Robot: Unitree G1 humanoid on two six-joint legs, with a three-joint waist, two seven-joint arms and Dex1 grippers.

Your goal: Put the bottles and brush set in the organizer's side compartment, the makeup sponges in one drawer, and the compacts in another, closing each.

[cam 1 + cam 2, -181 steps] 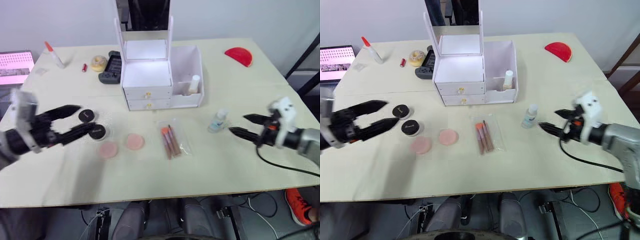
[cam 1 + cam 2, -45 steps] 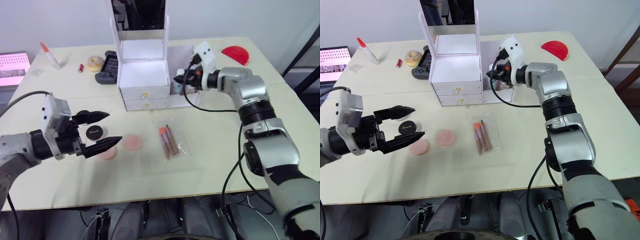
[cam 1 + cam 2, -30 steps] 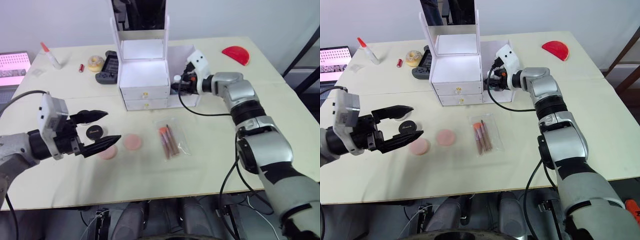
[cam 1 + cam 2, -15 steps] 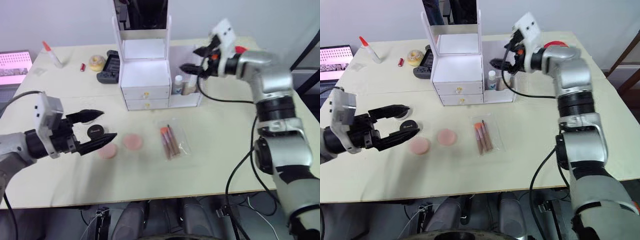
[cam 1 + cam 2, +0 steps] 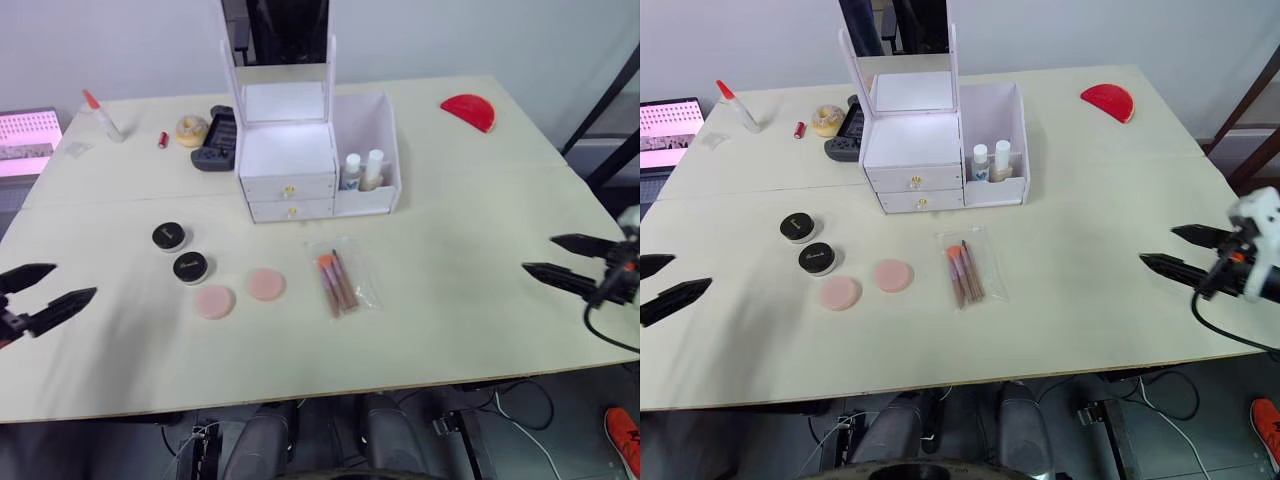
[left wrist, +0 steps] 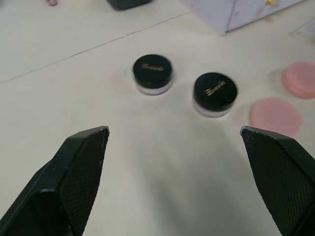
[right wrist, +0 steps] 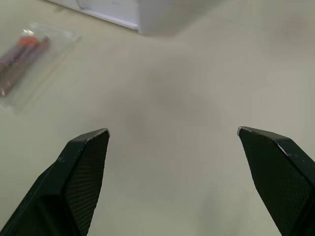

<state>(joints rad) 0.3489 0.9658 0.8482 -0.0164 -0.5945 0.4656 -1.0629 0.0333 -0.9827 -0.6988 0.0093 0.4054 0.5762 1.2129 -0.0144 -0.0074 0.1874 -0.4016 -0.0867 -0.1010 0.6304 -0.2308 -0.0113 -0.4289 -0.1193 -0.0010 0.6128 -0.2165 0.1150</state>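
Both bottles (image 5: 361, 170) are standing upright in the side compartment of the organizer (image 5: 300, 160), which is sitting at 12 o'clock on the surface (image 5: 450, 290) with its two drawers shut. The brush set (image 5: 340, 280) is lying at the centre, with the two makeup sponges (image 5: 240, 293) at its 9 o'clock and the two compacts (image 5: 180, 252) at about 10 o'clock from them. The left gripper (image 5: 45, 290) is hovering wide open and empty at the 9 o'clock edge, and the right gripper (image 5: 562, 258) is also open and empty at the 3 o'clock edge, well apart from everything.
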